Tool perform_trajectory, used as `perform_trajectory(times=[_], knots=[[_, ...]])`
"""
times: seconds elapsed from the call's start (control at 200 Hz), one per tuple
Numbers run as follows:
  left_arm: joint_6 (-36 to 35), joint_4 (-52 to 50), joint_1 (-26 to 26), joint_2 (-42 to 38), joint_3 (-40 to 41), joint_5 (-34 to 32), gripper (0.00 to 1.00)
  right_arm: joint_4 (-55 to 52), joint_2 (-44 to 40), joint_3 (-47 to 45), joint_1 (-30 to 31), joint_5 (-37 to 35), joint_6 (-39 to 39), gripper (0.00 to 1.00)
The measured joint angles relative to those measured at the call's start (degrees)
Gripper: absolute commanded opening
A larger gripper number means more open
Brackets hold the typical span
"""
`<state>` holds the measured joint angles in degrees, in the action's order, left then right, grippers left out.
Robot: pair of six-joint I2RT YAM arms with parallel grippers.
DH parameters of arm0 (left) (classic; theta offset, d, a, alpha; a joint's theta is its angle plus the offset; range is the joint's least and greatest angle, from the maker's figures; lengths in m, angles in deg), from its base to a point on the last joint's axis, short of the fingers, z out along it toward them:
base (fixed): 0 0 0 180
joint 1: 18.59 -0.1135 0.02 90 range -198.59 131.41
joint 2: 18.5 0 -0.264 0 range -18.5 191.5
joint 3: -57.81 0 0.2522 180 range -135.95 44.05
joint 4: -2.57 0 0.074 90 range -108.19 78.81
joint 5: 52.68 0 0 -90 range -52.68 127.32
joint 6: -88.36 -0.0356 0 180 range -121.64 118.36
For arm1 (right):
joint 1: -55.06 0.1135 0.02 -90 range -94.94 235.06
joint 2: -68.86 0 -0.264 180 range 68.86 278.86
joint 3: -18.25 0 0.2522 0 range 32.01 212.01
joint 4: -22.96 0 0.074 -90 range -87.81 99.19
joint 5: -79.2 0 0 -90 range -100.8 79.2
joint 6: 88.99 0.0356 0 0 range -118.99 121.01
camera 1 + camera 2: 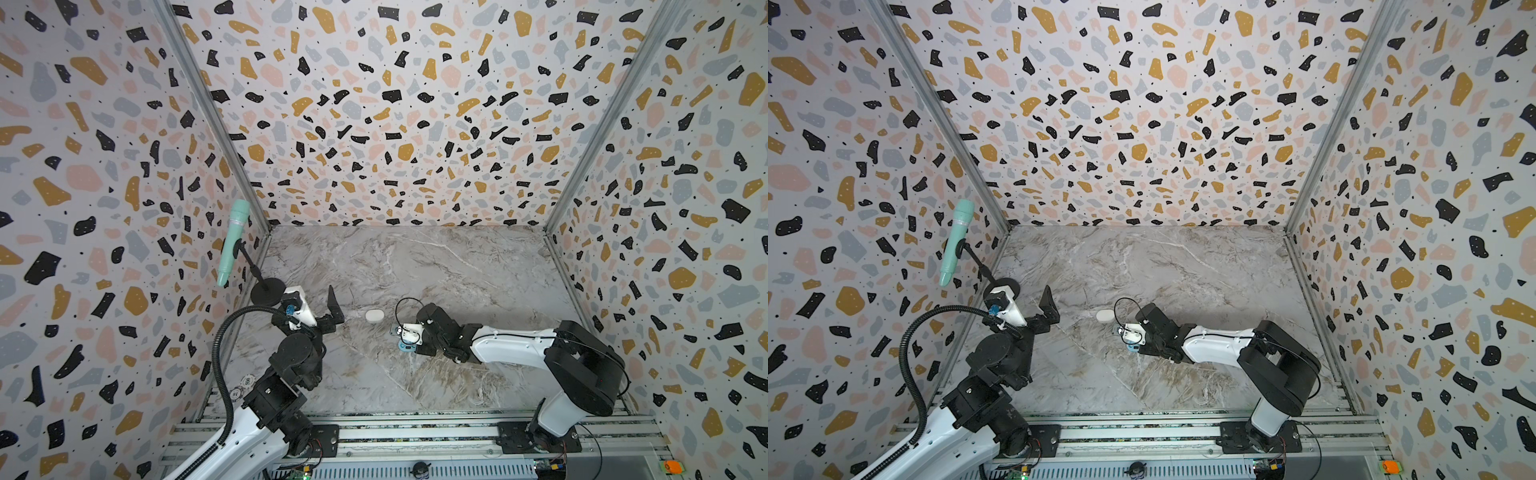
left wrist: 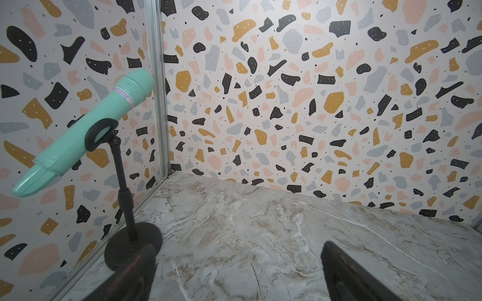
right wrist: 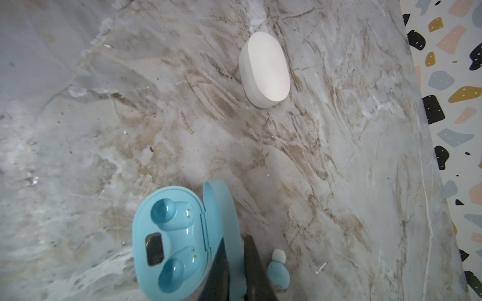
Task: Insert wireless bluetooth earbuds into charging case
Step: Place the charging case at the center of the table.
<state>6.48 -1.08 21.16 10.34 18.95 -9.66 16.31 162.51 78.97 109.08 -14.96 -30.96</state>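
Note:
A light blue charging case lies open on the marble table, both of its earbud sockets empty. Its lid stands upright, and my right gripper is shut on it with one finger on each side. One light blue earbud with a white tip lies on the table just beside those fingers. In both top views the blue case peeks out under the right wrist. A closed white case lies a little farther off. My left gripper hovers open and empty at the left.
A mint toy microphone sits on a black stand by the left wall, close to the left gripper. Two round chips lie beside the left arm. Patterned walls enclose the table on three sides.

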Motion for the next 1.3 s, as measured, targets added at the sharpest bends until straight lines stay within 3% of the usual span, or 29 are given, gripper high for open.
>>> perform_trajectory(times=[0.656,0.916,0.981,1.036,1.096,1.126,1.301], knots=[[0.0,0.0,0.0,-0.2,0.0,0.2,1.00,0.2,0.4,-0.1,0.8,-0.1,0.7,0.24],[0.0,0.0,0.0,-0.2,0.0,0.2,1.00,0.2,-0.2,-0.2,0.8,0.1,1.4,0.40],[0.0,0.0,0.0,-0.2,0.0,0.2,1.00,0.2,-1.6,-0.3,0.7,0.6,2.0,0.48],[0.0,0.0,0.0,-0.3,0.0,0.2,1.00,0.2,-3.5,-0.5,0.6,1.2,2.5,0.60],[0.0,0.0,0.0,-0.3,0.0,0.2,1.00,0.3,-6.4,-0.5,0.0,2.4,3.7,0.83],[0.0,0.0,0.0,-0.3,0.0,0.2,1.00,0.4,-8.2,-0.5,-0.2,3.3,4.7,0.99],[0.2,-0.1,0.0,-1.1,0.0,0.3,1.00,3.9,-18.8,-0.7,-3.4,6.4,11.7,0.99]])
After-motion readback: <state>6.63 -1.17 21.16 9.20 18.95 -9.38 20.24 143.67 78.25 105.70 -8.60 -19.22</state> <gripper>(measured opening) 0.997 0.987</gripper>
